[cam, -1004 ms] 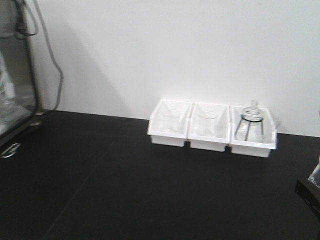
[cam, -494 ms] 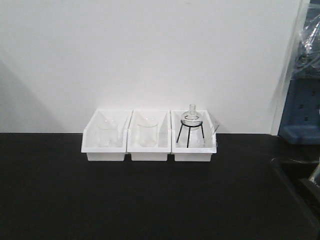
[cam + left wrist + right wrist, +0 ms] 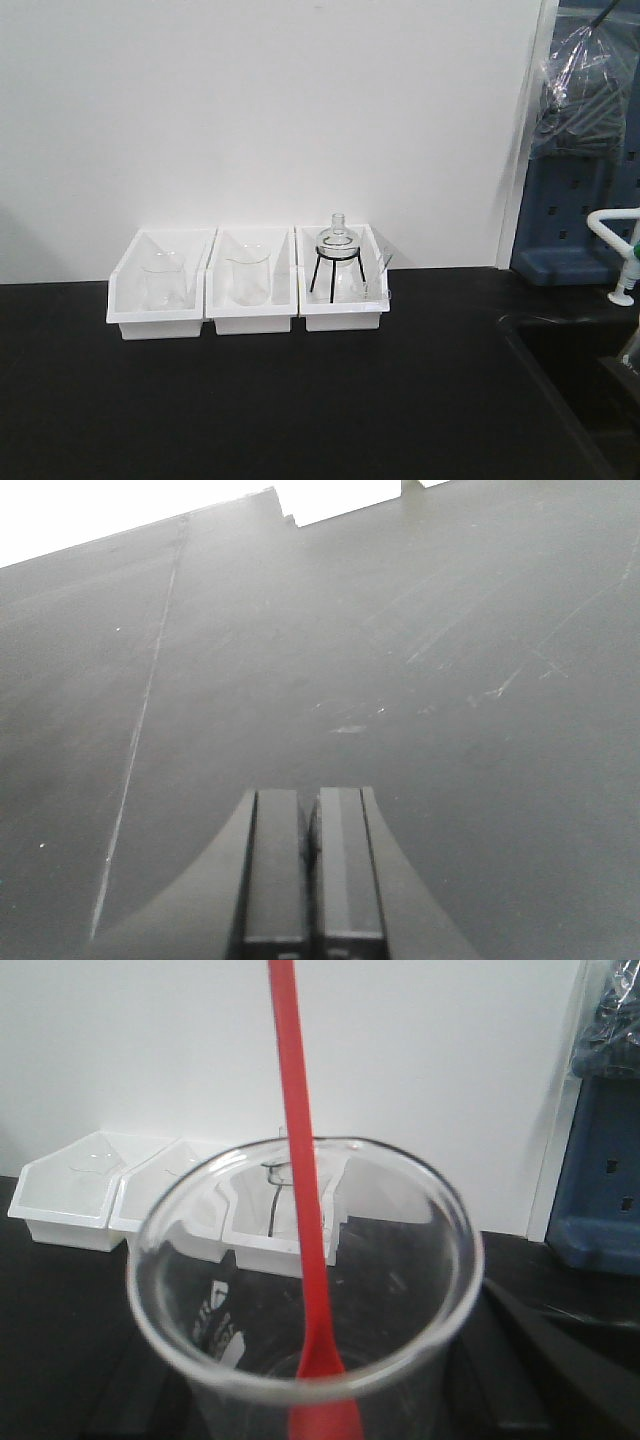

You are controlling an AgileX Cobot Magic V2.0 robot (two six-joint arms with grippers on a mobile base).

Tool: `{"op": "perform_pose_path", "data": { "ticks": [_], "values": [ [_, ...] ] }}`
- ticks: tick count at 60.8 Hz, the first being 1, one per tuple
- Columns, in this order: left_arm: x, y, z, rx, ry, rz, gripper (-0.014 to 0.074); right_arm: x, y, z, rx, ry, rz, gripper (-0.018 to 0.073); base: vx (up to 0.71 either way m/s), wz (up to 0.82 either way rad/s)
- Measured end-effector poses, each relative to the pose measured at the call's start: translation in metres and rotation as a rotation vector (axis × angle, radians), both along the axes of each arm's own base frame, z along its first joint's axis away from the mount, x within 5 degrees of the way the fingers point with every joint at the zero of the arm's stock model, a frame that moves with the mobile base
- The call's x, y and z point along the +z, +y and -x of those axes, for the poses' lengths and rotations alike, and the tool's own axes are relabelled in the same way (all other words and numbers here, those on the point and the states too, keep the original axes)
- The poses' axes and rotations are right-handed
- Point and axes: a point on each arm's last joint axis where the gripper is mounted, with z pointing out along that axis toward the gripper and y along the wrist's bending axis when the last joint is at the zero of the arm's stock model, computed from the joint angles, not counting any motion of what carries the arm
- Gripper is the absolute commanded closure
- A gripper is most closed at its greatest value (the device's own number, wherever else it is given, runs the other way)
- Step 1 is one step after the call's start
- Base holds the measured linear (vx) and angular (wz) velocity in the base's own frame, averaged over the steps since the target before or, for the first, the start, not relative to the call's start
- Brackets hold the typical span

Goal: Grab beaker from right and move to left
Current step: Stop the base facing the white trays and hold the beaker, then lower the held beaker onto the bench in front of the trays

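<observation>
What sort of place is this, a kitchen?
Probably a chemistry lab: a round-bottom flask, glass beakers in white bins, and a black bench with a sink tap.

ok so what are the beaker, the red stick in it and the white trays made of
The beaker looks like clear glass: see-through, glossy, with bright glints on its rim. The red stick looks like smooth plastic, opaque and evenly coloured, though that is a guess. The white trays look like glossy moulded plastic, thin-walled.
</observation>
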Motion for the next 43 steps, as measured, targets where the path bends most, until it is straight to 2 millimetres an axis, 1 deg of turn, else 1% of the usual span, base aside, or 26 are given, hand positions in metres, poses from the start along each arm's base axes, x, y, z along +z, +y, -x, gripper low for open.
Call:
{"op": "perform_pose_path", "data": {
  "ticks": [28, 32, 35, 43],
  "values": [
    [0.000, 0.000, 0.000, 0.000, 0.000, 0.000, 0.0603, -0.001, 0.001, -0.002, 0.013, 0.008, 0.000, 0.0562, 0.00, 0.00],
    [0.000, 0.000, 0.000, 0.000, 0.000, 0.000, 0.0603, -0.006, 0.003, -0.008, 0.031, 0.037, 0.008, 0.0562, 0.00, 0.00],
    [0.000, 0.000, 0.000, 0.000, 0.000, 0.000, 0.0603, -0.014, 0.004, -0.017, 0.051, 0.075, 0.023, 0.0562, 0.00, 0.00],
    [0.000, 0.000, 0.000, 0.000, 0.000, 0.000, 0.0603, -0.044, 0.012, -0.047, 0.144, 0.199, 0.051, 0.0562, 0.00, 0.00]
  ]
}}
